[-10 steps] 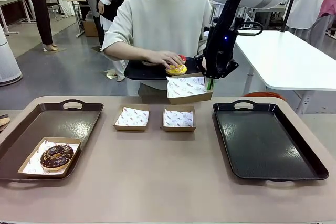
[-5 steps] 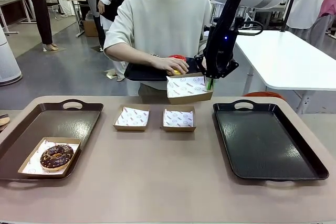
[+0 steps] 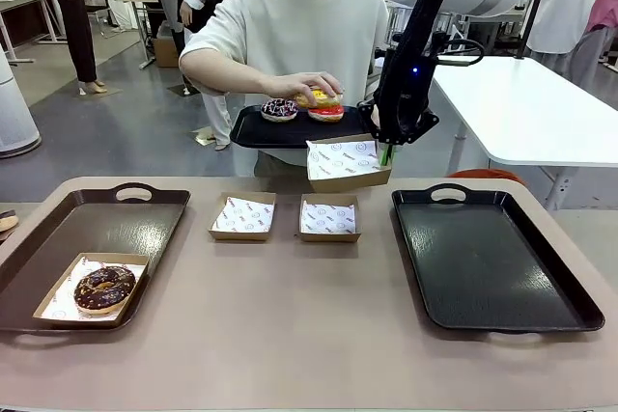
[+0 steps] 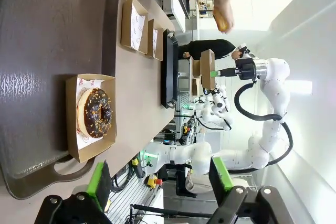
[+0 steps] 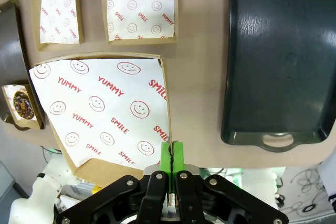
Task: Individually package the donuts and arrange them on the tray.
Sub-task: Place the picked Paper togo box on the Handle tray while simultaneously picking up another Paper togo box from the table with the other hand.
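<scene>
Paper liner [image 5: 105,114] printed YUMMY, SMILE, right fingers [image 5: 166,156] pinching its box [image 3: 350,180], left fingers [image 4: 98,178] apart

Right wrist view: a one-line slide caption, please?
Right gripper shut on an empty paper-lined box by its edge, above two more boxes and a black tray.

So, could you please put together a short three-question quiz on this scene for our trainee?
1. True or false: the right tool is shut on the rim of a paper-lined box, holding it off the table.
2. Which donut is in the person's hand? A the red donut, B the yellow donut, C the chocolate-brown donut.
3. How many empty boxes lie on the table between the brown tray and the black tray?

Key: 1 true; 2 B; 3 two.
</scene>
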`<act>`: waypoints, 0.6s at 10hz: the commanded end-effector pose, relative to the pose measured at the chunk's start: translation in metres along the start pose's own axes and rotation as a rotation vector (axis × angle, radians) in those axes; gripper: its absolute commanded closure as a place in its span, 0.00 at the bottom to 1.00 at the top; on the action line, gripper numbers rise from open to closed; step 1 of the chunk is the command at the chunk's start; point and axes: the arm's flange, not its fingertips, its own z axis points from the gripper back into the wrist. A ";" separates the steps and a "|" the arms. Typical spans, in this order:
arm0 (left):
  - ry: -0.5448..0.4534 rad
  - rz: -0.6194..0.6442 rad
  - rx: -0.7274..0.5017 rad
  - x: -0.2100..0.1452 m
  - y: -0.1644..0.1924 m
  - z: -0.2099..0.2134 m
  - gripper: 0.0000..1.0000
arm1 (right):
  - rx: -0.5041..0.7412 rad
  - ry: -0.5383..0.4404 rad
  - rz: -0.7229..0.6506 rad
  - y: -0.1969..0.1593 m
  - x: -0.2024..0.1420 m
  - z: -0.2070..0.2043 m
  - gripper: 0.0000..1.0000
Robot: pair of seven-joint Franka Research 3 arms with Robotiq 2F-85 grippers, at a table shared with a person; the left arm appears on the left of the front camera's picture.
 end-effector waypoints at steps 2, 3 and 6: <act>-0.010 0.004 -0.005 -0.004 -0.004 0.000 0.02 | 0.009 0.006 0.005 -0.002 -0.003 -0.001 1.00; -0.010 0.004 -0.005 -0.004 -0.004 0.000 0.02 | 0.009 0.006 0.005 -0.002 -0.003 -0.001 1.00; -0.010 0.004 -0.005 -0.004 -0.004 0.000 0.02 | 0.009 0.006 0.005 -0.002 -0.003 -0.001 1.00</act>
